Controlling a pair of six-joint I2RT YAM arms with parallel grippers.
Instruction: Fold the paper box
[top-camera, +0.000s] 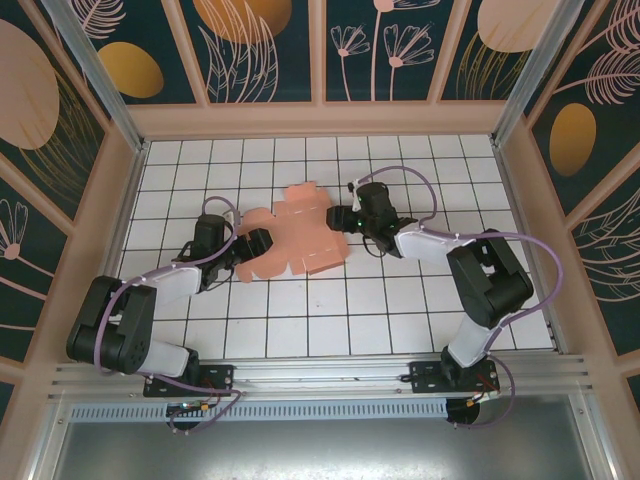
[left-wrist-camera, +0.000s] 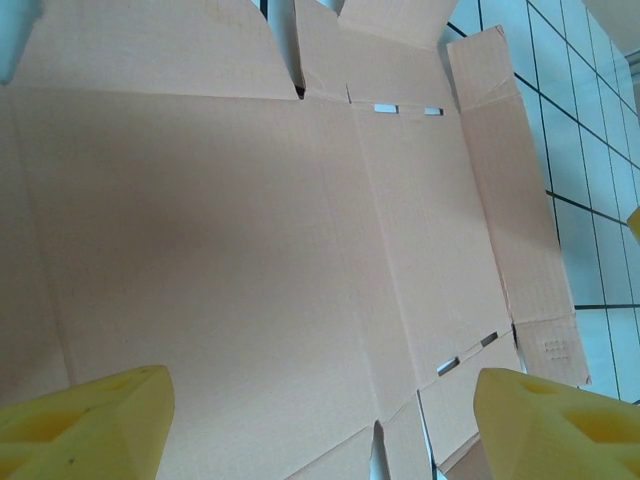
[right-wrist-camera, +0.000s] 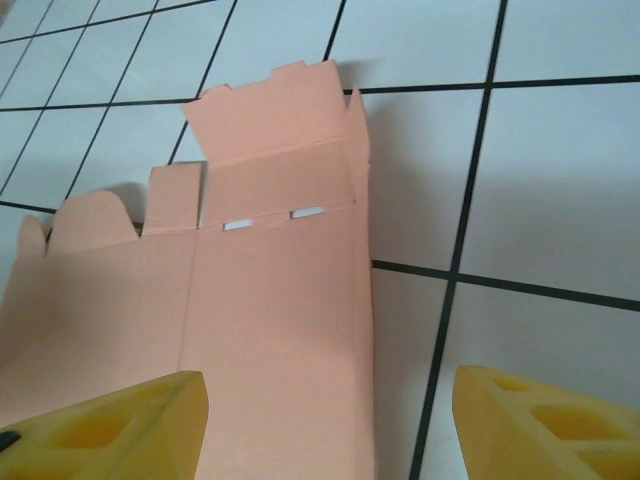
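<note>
Top view: the paper box (top-camera: 295, 235) lies on the tabletop (top-camera: 400, 320) as a nearly flat sheet between both hands. Left wrist: left hand (left-wrist-camera: 320, 390) released, above unfolded panels. Right wrist: right hand (right-wrist-camera: 325, 395) released over the sheet's edge. We judge nearly all the folding is left to do.

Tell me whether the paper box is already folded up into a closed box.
No: the paper box lies spread on the tiled table as an open sheet, flaps and tabs sticking out.
</note>
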